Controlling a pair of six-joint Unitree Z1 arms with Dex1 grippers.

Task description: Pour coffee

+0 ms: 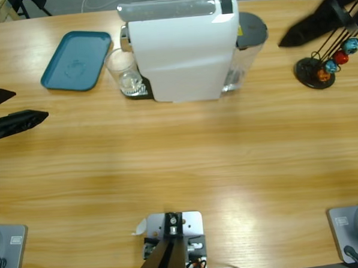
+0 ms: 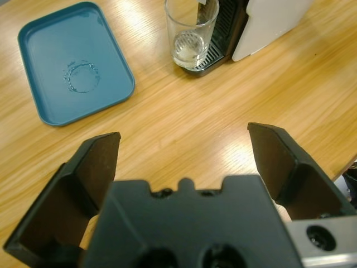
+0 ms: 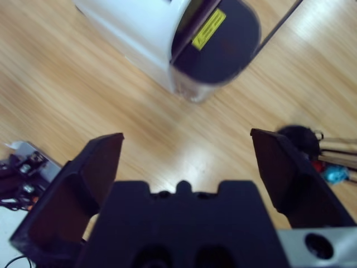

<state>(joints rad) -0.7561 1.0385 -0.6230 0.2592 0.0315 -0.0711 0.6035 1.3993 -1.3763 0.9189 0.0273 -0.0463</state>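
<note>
The left fingers (image 2: 184, 153) stand spread wide with nothing between them, above bare wooden worktop (image 1: 186, 151). Ahead of them a clear glass cup (image 2: 191, 33) stands on the black drip grate of the white coffee machine (image 1: 183, 49); no dark coffee is visible in it. Beside the cup, well apart, lies a teal tray (image 2: 75, 61). The right fingers (image 3: 187, 162) are likewise spread and empty, with the machine's grey-lidded water tank (image 3: 215, 42) ahead and a black stand with coloured beads (image 1: 322, 66) just to one side.

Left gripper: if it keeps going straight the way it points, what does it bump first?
Probably bare table. The open left gripper aims between the tray and the glass; depth is unclear.
</note>
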